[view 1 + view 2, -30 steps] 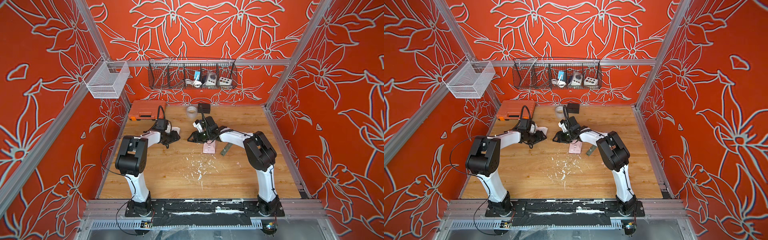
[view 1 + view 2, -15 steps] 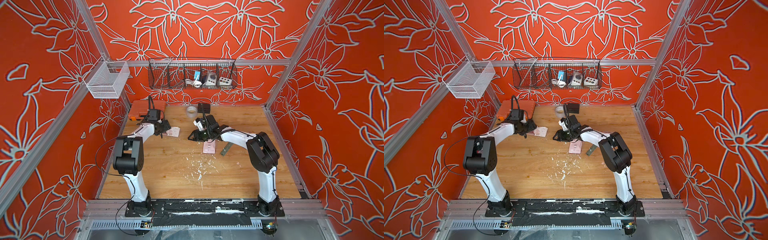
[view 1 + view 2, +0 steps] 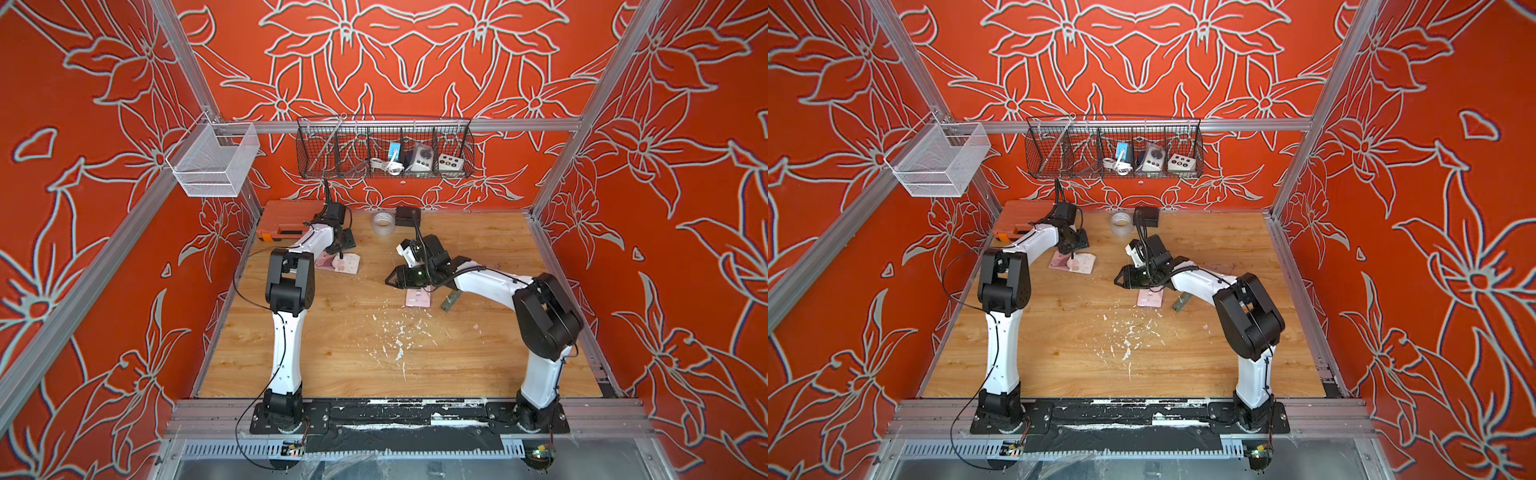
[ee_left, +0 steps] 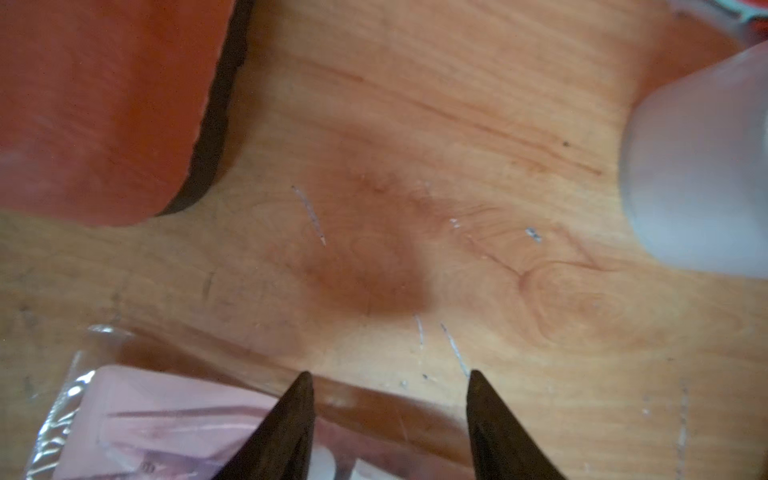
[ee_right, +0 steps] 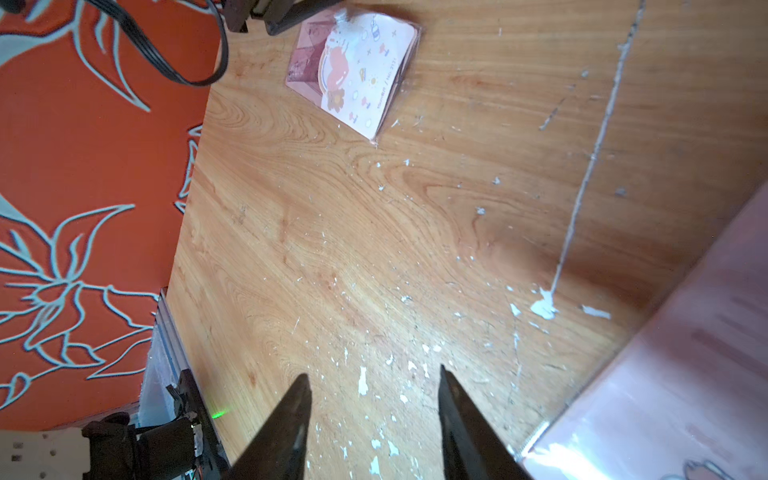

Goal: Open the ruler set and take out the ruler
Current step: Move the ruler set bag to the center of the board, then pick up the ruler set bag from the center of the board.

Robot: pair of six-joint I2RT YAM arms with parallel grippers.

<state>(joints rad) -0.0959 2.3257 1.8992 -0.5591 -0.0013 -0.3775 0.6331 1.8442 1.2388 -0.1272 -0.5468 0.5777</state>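
Left fingers (image 4: 297, 409) have drawn back and now stand parted over the ruler set (image 4: 174, 415) lying just beneath them, while right fingers (image 5: 295, 411) stand parted and empty; best pinch only the clear sleeve (image 4: 54, 419) edge, keeping low.

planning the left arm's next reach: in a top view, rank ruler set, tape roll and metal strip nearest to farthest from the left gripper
1. ruler set: directly under the left gripper, far left side.
2. tape roll: near the back wall, toward the middle.
3. metal strip: beside the right arm, on the right side.
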